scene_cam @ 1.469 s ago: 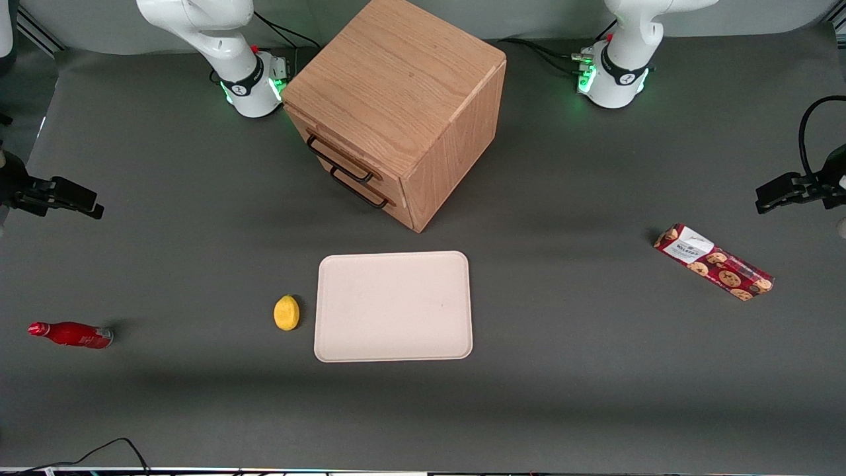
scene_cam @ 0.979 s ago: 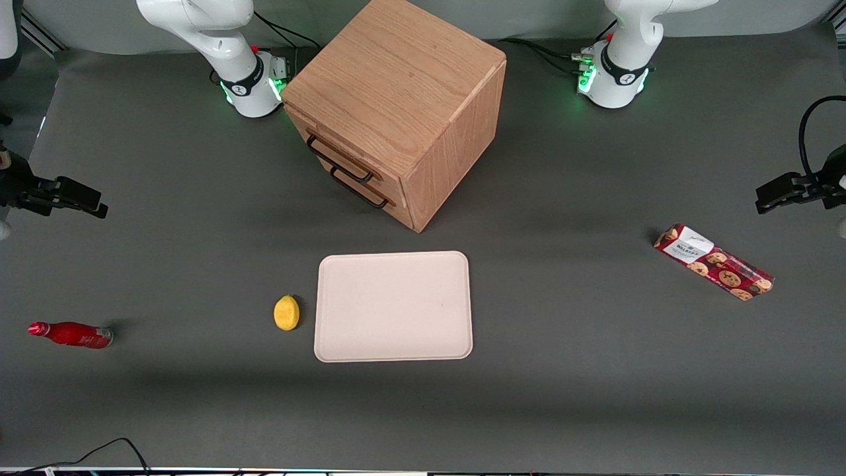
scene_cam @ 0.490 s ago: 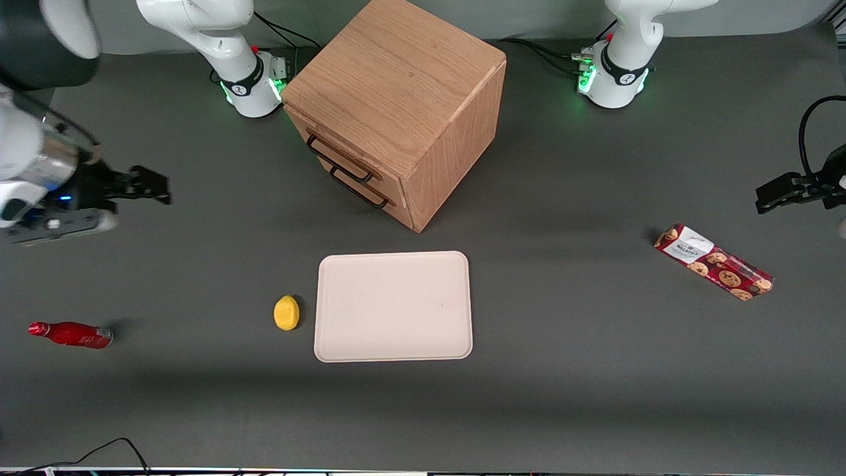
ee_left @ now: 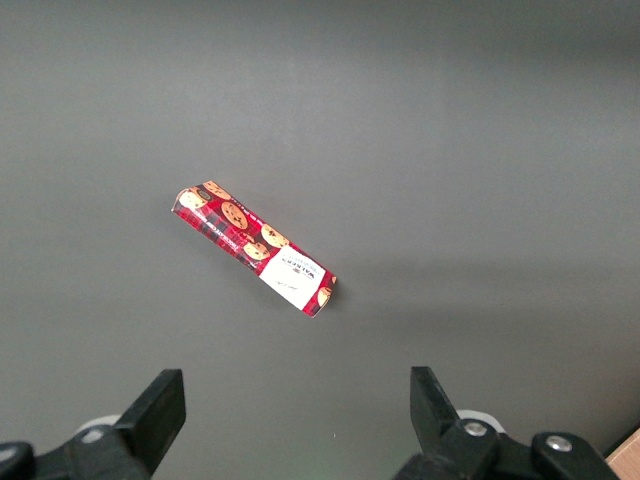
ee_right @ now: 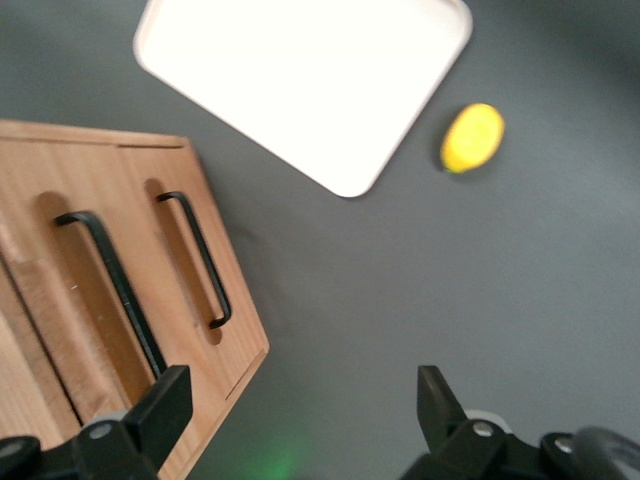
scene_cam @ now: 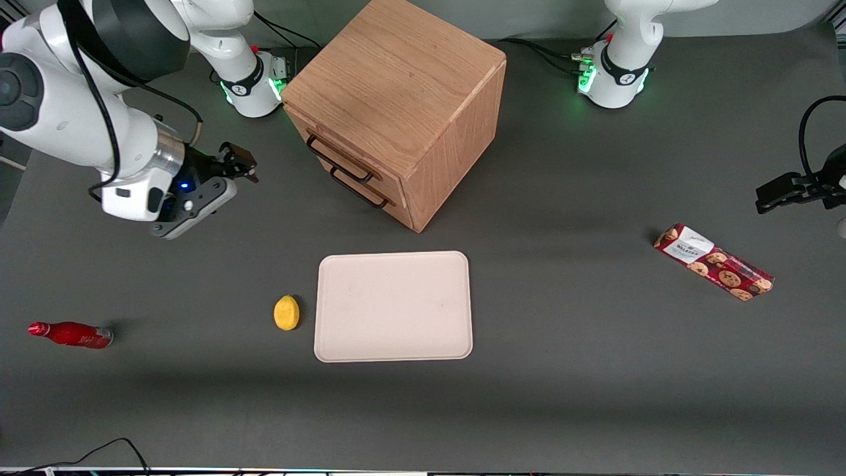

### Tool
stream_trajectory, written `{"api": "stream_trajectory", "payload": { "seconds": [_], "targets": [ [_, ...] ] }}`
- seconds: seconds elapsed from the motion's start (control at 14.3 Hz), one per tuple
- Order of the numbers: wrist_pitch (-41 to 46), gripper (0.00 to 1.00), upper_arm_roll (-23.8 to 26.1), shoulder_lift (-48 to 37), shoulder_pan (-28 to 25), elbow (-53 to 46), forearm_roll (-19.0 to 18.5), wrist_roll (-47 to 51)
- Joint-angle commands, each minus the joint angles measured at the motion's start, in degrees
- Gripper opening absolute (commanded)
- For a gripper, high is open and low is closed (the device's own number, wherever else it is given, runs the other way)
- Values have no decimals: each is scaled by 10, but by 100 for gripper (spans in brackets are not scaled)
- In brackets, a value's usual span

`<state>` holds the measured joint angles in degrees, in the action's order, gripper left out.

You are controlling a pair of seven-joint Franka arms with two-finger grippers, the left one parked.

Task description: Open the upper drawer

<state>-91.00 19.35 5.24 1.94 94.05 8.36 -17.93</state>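
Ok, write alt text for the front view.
The right arm's open gripper hovers in front of the oak cabinet, apart from its shut upper drawer. Nearer the camera lie a beige tray and a lemon beside it.

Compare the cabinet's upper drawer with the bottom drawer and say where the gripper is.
The upper drawer sits directly under the cabinet top; the bottom drawer sits below it, nearer the table. The upper drawer's handle looks longer than the bottom drawer's handle. Both are light oak, shut, with thin black bar handles. The gripper, jaws open, hovers in front of the drawers, touching neither.
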Motion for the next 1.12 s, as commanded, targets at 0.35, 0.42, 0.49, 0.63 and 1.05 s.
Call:
{"api": "stream_trajectory", "payload": {
  "seconds": [0.35, 0.42, 0.49, 0.63, 1.05],
  "targets": [
    [-63, 100, 58, -4, 1, 87, 50, -63],
    [-74, 100, 65, -1, 1, 97, 50, -63],
    [-86, 100, 71, -1, 0, 108, 51, -62],
    [-107, 100, 78, -1, -6, 126, 53, -62],
    [-136, 100, 78, 15, -24, 164, 81, -64]
  ]
}}
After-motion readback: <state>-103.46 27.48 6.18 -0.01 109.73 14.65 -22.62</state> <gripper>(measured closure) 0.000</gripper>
